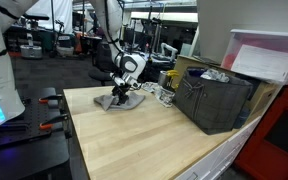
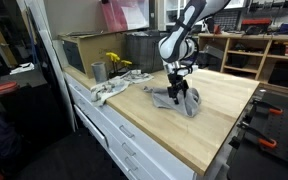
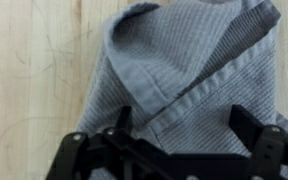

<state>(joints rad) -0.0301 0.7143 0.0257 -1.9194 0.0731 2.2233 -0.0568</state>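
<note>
A grey waffle-weave cloth lies crumpled on the light wooden tabletop. In the wrist view my gripper hangs just over it, jaws spread wide, with a folded hem of the cloth between the black fingers. Nothing is pinched. In both exterior views the gripper points down at a slant onto the cloth, near the table's far end from the basket.
A dark fabric basket stands on the table with a white-lidded bin behind it. A light cloth, a metal cup and a yellow item lie further along the table. A drawer cabinet sits below the table edge.
</note>
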